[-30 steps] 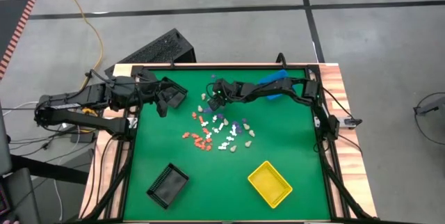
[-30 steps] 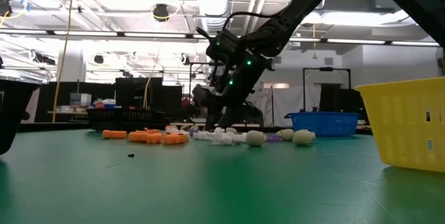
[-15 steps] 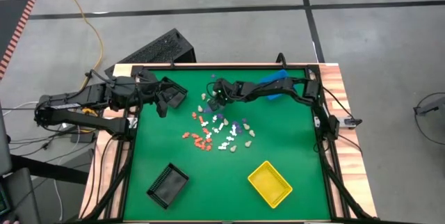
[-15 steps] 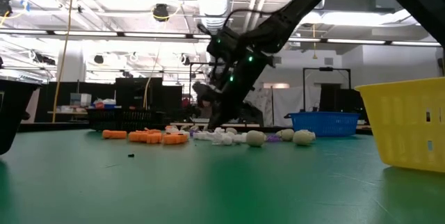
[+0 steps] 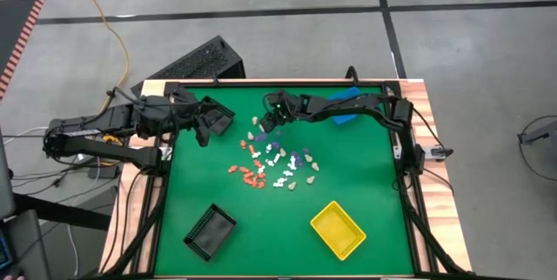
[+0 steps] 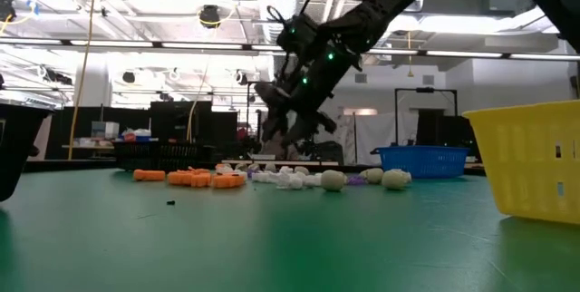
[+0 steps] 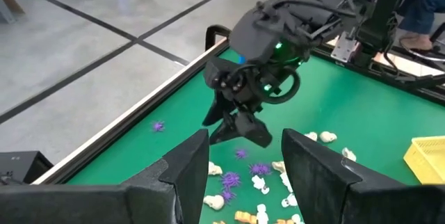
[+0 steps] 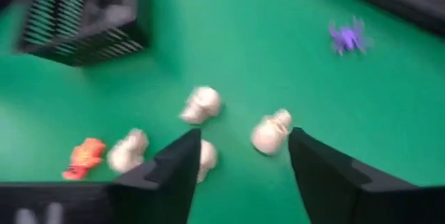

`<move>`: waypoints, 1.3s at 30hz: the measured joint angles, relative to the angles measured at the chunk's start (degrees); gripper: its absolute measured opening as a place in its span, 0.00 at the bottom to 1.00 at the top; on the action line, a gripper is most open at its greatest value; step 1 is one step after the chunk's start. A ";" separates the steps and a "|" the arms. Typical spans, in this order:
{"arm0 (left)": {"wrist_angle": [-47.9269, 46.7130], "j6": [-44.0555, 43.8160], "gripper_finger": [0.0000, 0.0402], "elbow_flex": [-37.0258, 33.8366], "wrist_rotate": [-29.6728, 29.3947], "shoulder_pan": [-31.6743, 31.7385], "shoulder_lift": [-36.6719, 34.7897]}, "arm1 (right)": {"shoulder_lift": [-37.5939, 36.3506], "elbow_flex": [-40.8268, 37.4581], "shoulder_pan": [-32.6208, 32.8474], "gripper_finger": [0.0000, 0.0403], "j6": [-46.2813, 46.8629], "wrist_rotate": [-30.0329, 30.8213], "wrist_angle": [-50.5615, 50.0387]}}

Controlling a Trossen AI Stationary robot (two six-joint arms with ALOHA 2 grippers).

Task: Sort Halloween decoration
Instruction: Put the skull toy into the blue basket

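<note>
On the green table [image 5: 365, 184], the largest things are the bins: a yellow bin [image 5: 338, 229] at the near right, a black bin [image 5: 210, 230] at the near left, another black bin [image 5: 216, 115] at the far left under the left arm, and a blue bin [image 5: 344, 106] at the far right, partly hidden by the right arm. The Halloween decoration [image 5: 271, 163] lies loose mid-table, orange pieces to the left, white, beige and purple ones to the right. The right gripper [image 5: 268, 122] hovers over the pile's far edge, fingers apart and empty, beige skulls [image 8: 271, 131] just beneath. The left gripper [image 7: 240, 172] waits at the far left, fingers apart. Sorting seems barely begun; the next move likely calls for lowering squarely over one skull and closing without scattering its neighbours.
</note>
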 joint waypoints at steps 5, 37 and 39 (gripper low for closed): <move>-0.90 -0.01 0.43 0.00 -0.56 -0.02 0.00 | 1.68 0.02 -0.31 0.64 2.24 1.77 2.29; -0.01 -0.63 0.43 0.00 -0.48 0.00 -5.29 | 2.43 0.08 -0.27 0.56 9.24 4.63 0.35; -0.01 -0.62 0.43 0.00 -0.47 0.00 -5.29 | 2.43 0.08 -0.26 0.56 9.24 4.63 0.31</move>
